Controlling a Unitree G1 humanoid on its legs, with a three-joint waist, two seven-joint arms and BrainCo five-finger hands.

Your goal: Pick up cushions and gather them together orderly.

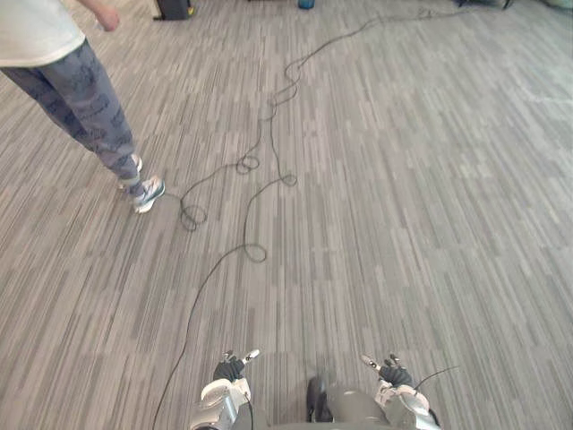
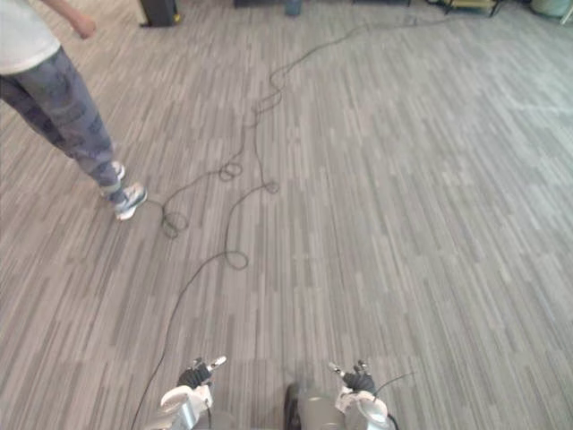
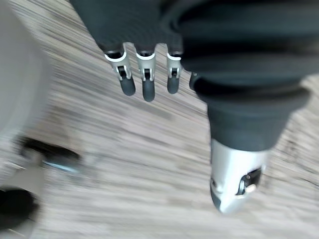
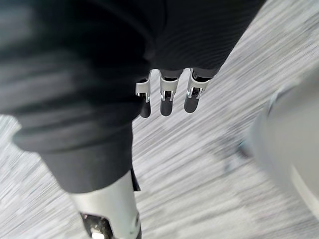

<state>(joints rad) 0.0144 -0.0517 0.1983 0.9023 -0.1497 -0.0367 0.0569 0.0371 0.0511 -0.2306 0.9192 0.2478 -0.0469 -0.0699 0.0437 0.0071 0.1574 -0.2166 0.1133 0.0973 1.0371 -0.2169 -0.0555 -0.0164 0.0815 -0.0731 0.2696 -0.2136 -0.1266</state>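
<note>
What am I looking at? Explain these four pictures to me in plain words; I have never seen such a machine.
This is a two-legged humanoid robot with two arms and fingered hands. The two wide pictures come from the twin cameras in its head, looking down at the ground ahead. At their lower edge you see the left hand and the right hand, both low in front of the body. The two close pictures each come from a camera on one wrist, looking along that hand. In them the left fingers and the right fingers hang straight and hold nothing. Under it all lies a grey striped carpet floor. A person in patterned trousers and light shoes stands ahead on the robot's left.
</note>
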